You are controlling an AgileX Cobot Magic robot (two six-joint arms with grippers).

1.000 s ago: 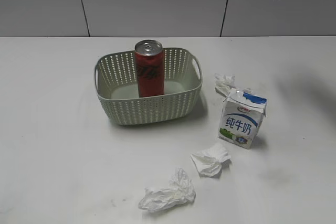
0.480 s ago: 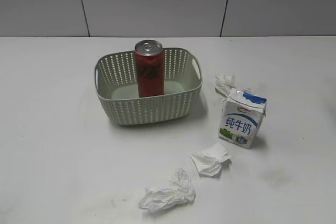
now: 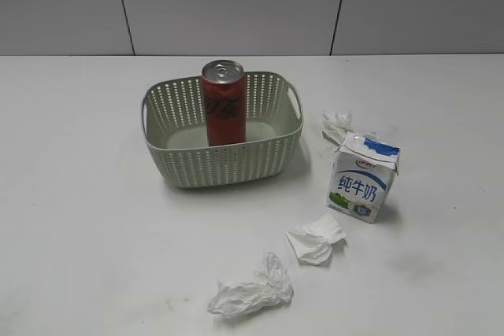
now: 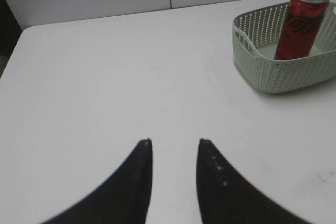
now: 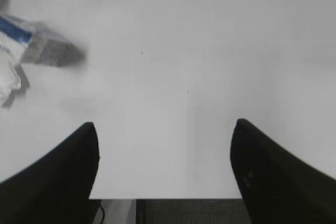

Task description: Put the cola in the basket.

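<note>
The cola [image 3: 224, 103], a tall red can with a silver top, stands upright inside the pale grey-green basket [image 3: 228, 164] at the table's middle back. It also shows in the left wrist view [image 4: 302, 23], inside the basket [image 4: 273, 72] at the upper right. My left gripper [image 4: 174, 141] is open and empty over bare table, well left of the basket. My right gripper [image 5: 165, 124] is wide open and empty above the table's edge. Neither gripper shows in the exterior view.
A white-and-blue milk carton [image 3: 364, 178] stands right of the basket. Crumpled tissues lie behind it [image 3: 339, 123], in front of it [image 3: 316, 240] and near the front [image 3: 250, 289]. The carton's blurred edge [image 5: 21, 32] shows in the right wrist view. The table edge [image 5: 168, 199] is below the right gripper.
The dark gripper seen at the exterior view's top right one second ago has left the view. The cola and basket have not moved.
</note>
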